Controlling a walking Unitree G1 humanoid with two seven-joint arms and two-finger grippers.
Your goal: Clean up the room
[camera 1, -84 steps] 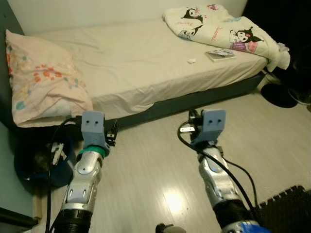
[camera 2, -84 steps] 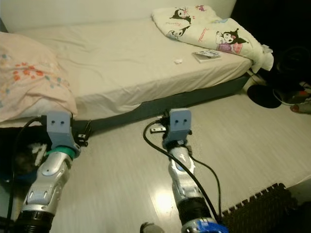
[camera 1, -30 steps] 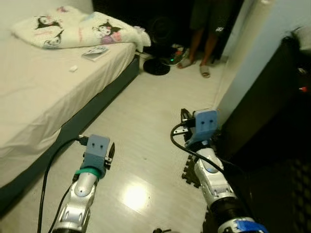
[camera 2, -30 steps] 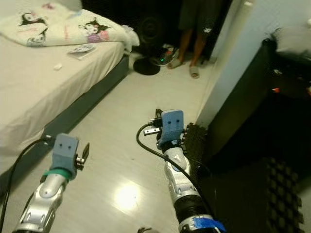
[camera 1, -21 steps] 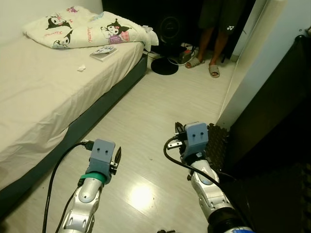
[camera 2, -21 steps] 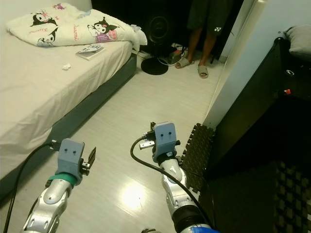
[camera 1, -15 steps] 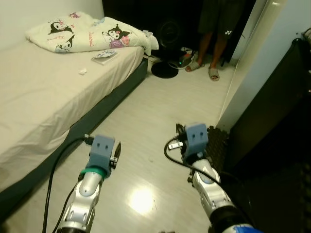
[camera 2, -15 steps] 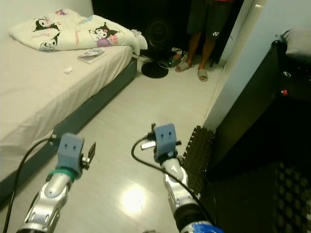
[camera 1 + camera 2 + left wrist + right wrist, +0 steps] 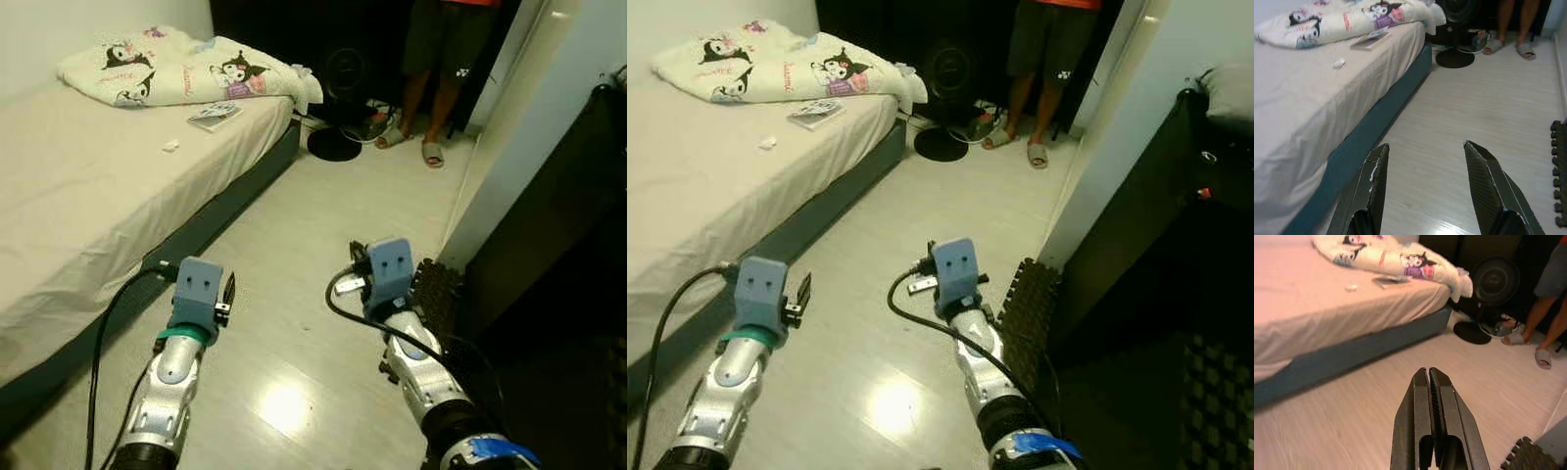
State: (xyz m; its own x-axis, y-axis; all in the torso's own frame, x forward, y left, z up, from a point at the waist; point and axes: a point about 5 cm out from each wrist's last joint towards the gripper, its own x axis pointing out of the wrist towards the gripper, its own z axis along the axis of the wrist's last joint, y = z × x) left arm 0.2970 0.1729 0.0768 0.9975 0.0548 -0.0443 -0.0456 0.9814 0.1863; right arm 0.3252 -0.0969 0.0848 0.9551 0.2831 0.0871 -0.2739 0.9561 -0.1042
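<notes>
Book (image 9: 215, 115) on bed (image 9: 88, 186) lies far ahead-left — left gripper (image 9: 1425, 161) nearer, fingers apart; right gripper (image 9: 1430, 382) fingers together.

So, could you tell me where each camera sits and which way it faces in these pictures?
Left eye and right eye views: on the head, looking forward and down at the bed, floor and a person; both silver arms show.
Left wrist view: on the left arm, looking along the open left gripper toward the bed edge and the fan.
Right wrist view: on the right arm, looking along the shut right gripper toward the same fan.
Shared: both wrist views show the cartoon-print blanket and the person's sandalled feet.
</notes>
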